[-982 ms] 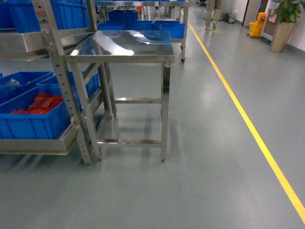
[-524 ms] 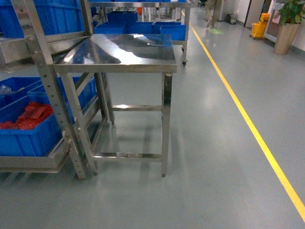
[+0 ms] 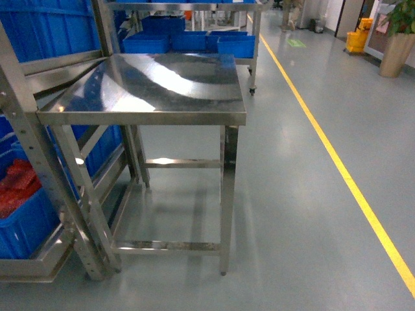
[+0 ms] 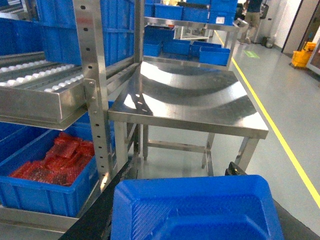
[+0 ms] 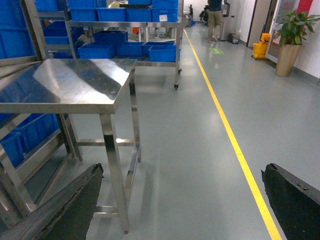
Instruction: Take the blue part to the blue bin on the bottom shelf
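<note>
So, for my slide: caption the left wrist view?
Blue tray in the foreground facing a steel table beside a bin of red parts.

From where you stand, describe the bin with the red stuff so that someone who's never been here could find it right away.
Start at the stainless steel table and look left to the steel rack standing against it. Under the rack's roller shelf, the blue bin sits on the low tier. It is the only bin in view showing red bagged items.

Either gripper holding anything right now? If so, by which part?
Right gripper: open, nothing between its fingers. Left wrist view: a blue tray-like part fills the bottom edge, held between the fingers, but the grip point cannot be told.
</note>
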Controlling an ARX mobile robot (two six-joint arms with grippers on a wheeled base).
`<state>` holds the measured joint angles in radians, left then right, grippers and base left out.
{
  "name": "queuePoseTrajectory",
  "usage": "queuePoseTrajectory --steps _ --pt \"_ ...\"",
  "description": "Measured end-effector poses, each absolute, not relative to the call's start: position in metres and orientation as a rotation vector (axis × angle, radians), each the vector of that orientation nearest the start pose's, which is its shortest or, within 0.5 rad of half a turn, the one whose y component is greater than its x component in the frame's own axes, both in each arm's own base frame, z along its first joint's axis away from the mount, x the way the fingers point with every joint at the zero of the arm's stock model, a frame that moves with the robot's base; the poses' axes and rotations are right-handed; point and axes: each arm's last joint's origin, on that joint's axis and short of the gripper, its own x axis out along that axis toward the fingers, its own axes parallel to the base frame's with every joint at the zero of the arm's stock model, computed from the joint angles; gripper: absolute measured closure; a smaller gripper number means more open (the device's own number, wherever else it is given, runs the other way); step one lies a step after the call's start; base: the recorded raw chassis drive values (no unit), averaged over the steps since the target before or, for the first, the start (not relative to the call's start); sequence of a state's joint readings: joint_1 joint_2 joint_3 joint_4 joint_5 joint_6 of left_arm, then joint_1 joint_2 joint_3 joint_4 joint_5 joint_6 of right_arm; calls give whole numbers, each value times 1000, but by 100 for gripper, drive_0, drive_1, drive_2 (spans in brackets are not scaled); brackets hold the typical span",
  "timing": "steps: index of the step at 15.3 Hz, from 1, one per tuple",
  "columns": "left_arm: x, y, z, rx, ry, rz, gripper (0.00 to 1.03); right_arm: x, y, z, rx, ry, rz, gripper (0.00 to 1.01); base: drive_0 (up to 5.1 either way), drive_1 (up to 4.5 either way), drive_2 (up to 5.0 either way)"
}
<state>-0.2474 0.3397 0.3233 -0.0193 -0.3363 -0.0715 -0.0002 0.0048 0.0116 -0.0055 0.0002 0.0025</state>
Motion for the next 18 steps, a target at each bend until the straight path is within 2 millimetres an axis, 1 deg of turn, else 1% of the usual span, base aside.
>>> queuePoseTrajectory --steps 7,12,14,18 --pt "111 -18 244 -61 31 92 60 97 0 167 2 -1 0 3 -6 427 -439" --pt "113 -19 242 -55 51 92 60 97 0 167 2 -6 0 3 0 0 0" --pt "111 -18 244 -61 32 90 60 97 0 166 2 0 0 3 0 0 0" --pt "111 -18 244 -61 32 87 60 97 0 167 2 -2 -1 3 -488 258 258"
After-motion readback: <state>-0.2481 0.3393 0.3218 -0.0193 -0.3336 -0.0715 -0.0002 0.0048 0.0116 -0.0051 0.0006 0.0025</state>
